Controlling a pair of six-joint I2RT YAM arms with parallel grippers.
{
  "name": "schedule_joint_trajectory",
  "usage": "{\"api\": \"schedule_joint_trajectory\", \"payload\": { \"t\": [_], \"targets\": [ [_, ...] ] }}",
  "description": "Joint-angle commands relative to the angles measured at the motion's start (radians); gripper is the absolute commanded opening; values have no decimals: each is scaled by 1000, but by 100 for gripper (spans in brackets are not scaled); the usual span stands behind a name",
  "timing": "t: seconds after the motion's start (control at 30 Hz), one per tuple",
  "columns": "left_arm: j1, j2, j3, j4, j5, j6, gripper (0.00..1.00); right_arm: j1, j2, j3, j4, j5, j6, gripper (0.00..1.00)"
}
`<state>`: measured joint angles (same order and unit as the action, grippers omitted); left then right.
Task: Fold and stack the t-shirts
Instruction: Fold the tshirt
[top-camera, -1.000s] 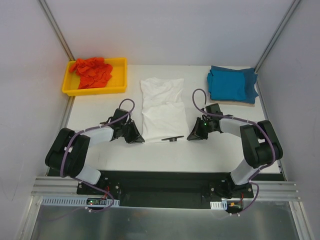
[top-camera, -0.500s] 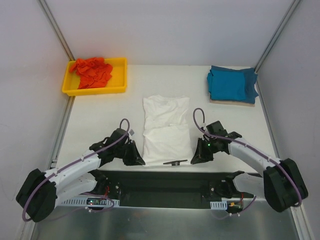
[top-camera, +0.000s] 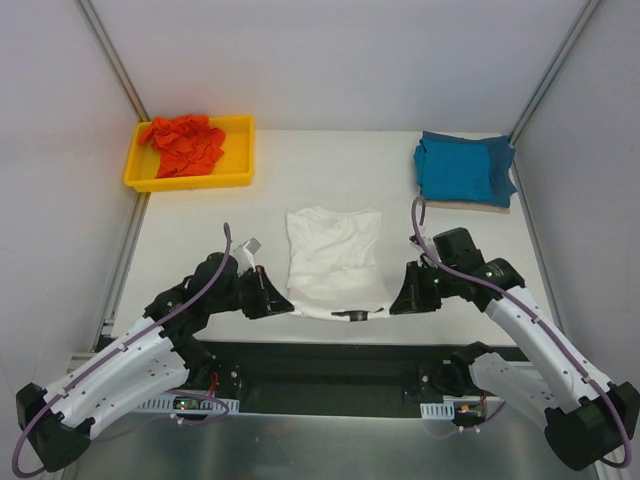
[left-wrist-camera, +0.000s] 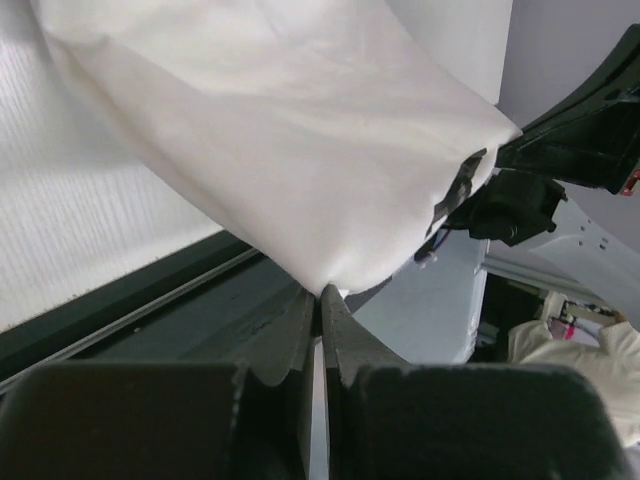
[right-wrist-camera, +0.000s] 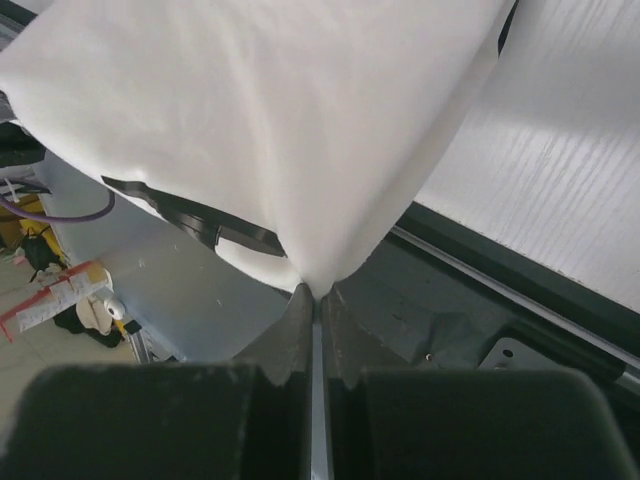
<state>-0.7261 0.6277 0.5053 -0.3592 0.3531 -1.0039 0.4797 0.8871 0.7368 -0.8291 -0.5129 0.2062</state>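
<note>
The white t-shirt (top-camera: 335, 262) with a black printed mark hangs stretched between both grippers near the table's front edge. My left gripper (top-camera: 283, 303) is shut on its near left corner; the left wrist view shows the cloth (left-wrist-camera: 300, 150) pinched at the fingertips (left-wrist-camera: 321, 291). My right gripper (top-camera: 397, 301) is shut on the near right corner, the cloth (right-wrist-camera: 280, 120) pinched at its tips (right-wrist-camera: 314, 290). The teal-blue t-shirt (top-camera: 464, 168) lies folded at the back right. The orange-red t-shirt (top-camera: 184, 142) lies crumpled in the yellow tray (top-camera: 240, 160).
The yellow tray stands at the back left corner. Grey walls close in the table on the left, back and right. The black mounting rail (top-camera: 320, 365) runs along the table's front edge under the lifted shirt.
Both grippers have pulled the shirt's near edge toward the front of the table and lifted it. The shirt now looks shorter and partly off the table. Both arms have swung outward.
</note>
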Motion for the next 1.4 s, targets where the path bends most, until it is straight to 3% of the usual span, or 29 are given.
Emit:
{"api": "schedule_joint_trajectory", "payload": {
  "t": [0.0,0.2,0.4,0.73,1.37],
  "targets": [
    [-3,18,87,-17,-141,74,0,-39,16,108,-24,62,-39,1],
    [1,125,222,-15,-383,187,0,-110,122,246,33,63,-65,1],
    [78,277,338,-12,-451,283,0,-144,256,386,68,79,-99,1],
    [283,553,484,95,-269,346,0,-211,515,597,97,57,-117,1],
    [436,1068,794,128,-79,416,0,-314,996,894,150,-58,-116,3]
  ]
}}
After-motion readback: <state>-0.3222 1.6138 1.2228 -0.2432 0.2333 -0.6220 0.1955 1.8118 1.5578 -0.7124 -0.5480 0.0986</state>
